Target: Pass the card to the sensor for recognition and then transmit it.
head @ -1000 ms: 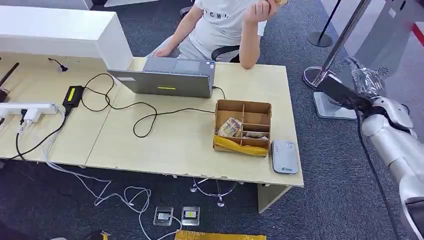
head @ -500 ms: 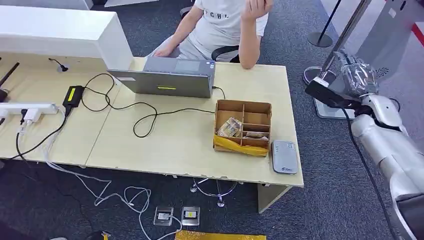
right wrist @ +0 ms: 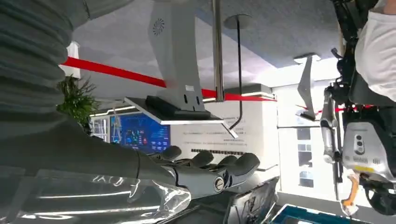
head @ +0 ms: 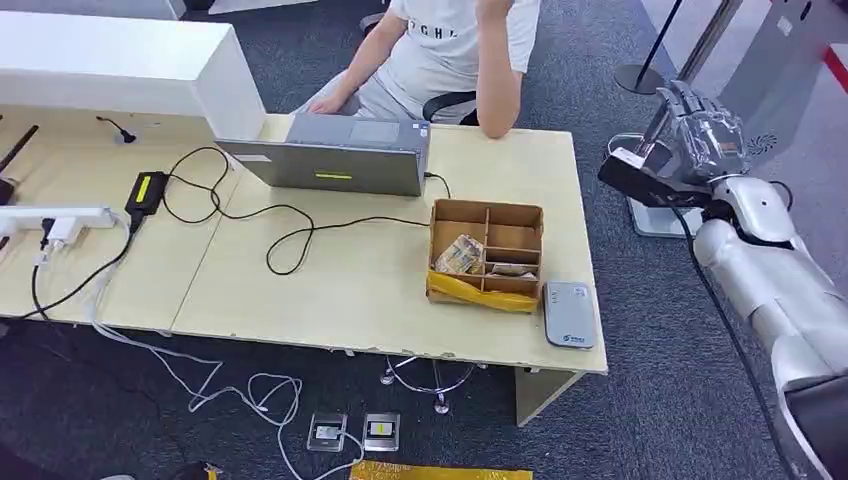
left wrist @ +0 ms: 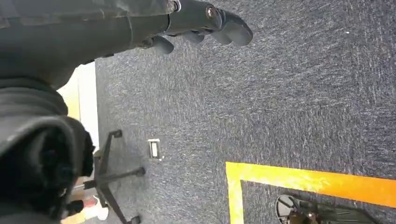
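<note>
Sensor: one, flat on the one table, at its near right corner, just beside one divided box.
Right hand is raised beyond the table's right side, fingers stretched and apart, holding nothing; the card I cannot make out.

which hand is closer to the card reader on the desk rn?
Right. The right hand is raised off the desk's right end, beyond the card reader at the desk's near right corner. The left hand hangs over carpet, away from it.
</note>
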